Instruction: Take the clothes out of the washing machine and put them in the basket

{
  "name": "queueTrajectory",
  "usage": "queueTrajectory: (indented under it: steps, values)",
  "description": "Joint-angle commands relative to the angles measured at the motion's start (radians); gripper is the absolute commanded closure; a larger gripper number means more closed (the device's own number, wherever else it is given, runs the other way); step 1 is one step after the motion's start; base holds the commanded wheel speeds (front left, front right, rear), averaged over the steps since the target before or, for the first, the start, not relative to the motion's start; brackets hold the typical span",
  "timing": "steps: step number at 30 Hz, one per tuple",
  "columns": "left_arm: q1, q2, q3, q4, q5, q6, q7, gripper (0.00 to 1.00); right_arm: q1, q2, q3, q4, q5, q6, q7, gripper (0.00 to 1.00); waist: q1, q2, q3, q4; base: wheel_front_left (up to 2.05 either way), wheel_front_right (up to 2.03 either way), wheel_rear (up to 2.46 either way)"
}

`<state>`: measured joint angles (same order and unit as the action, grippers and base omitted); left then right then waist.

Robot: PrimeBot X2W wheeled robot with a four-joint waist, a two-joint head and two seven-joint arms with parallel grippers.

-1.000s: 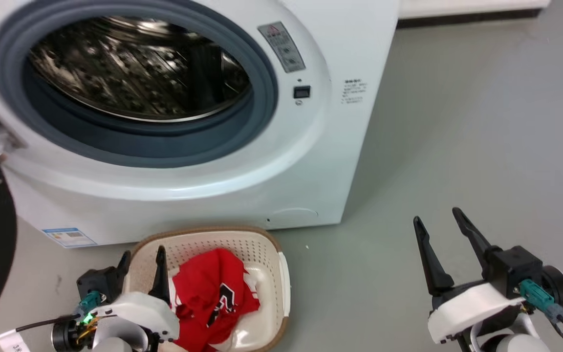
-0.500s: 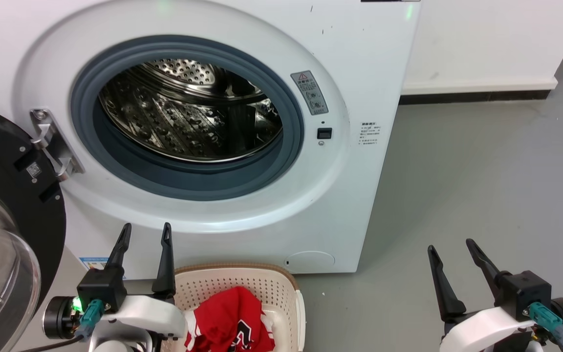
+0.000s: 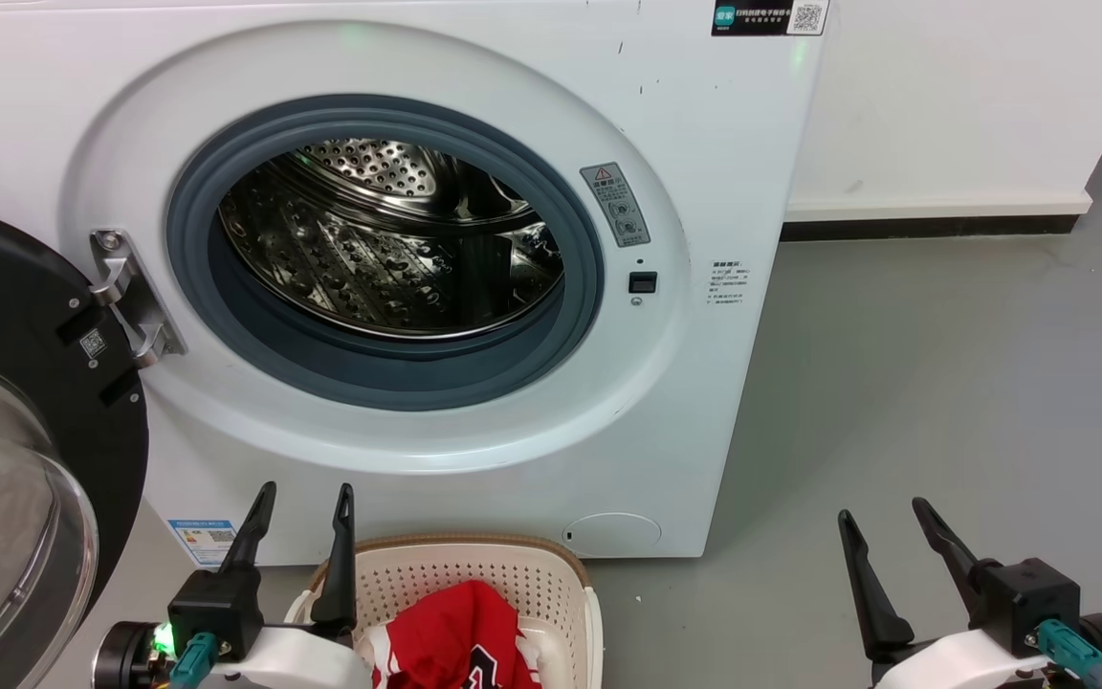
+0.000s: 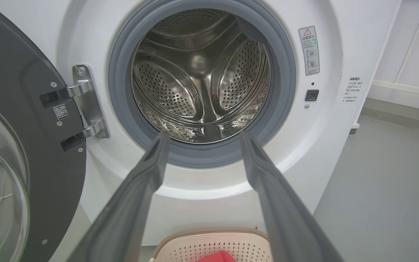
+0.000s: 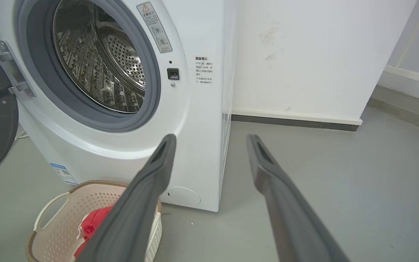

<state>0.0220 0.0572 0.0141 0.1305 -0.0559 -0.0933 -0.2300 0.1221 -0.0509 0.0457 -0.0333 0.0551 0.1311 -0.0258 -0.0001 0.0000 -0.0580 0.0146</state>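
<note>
The white washing machine point(image 3: 733, 144) stands with its door swung open and its steel drum point(image 3: 388, 249) showing bare metal and no fabric. On the floor in front of it sits the cream basket point(image 3: 474, 574) holding red clothes point(image 3: 460, 636) with a black number. My left gripper point(image 3: 307, 493) is open, raised beside the basket's left rim with nothing between its fingers. My right gripper point(image 3: 881, 507) is open over bare floor to the right. The left wrist view looks straight into the drum point(image 4: 202, 72) between open fingers point(image 4: 151, 163). The right wrist view shows the basket point(image 5: 56, 218) and red clothes point(image 5: 93, 225).
The black-rimmed glass door point(image 3: 6, 459) hangs open at the left on a metal hinge point(image 3: 135, 297). Grey floor point(image 3: 943, 383) stretches to the right of the machine. A white wall with a dark skirting strip point(image 3: 934, 228) runs behind.
The head camera has tilted up, so machine and basket sit lower in view. My left gripper has risen from over the basket's left rim. The right gripper holds its pose.
</note>
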Motion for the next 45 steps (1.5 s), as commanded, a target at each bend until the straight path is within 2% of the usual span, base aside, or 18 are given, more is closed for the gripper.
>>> queueTrajectory:
  steps: [1,14,15,18,32,45]
  values:
    - [0.013,0.007,0.003,-0.008,-0.002,0.007,0.003,0.00,0.001,0.002,0.004,-0.006,0.003,-0.001,-0.002,0.00,0.0001,0.0000,0.002,-0.003,0.00,0.00,0.00]
    - [0.011,0.020,0.001,-0.017,-0.013,0.022,0.015,0.00,-0.007,0.001,0.012,-0.005,0.006,-0.001,-0.004,0.00,0.0001,0.0000,0.009,-0.009,0.00,0.00,0.00]
    - [0.003,0.018,0.000,-0.012,-0.011,0.016,0.014,1.00,0.000,0.000,0.010,-0.002,0.005,0.000,0.000,1.00,0.0002,0.0000,0.009,-0.009,0.00,0.00,0.00]
    - [0.003,0.017,0.005,0.013,-0.024,0.014,0.023,1.00,0.008,0.000,0.014,0.013,0.020,0.000,-0.002,1.00,0.0001,0.0000,0.010,-0.009,0.00,0.00,0.00]
    - [-0.025,0.013,0.024,0.033,-0.313,0.004,0.086,1.00,-0.041,-0.020,0.003,0.062,0.334,0.000,0.007,1.00,0.0001,0.0000,0.016,-0.010,0.00,0.00,0.00]
    - [-0.042,0.010,0.034,0.042,-0.524,-0.003,0.127,1.00,-0.075,-0.029,-0.008,0.098,0.555,0.000,0.015,1.00,0.0001,0.0000,0.021,-0.010,0.00,0.00,0.00]
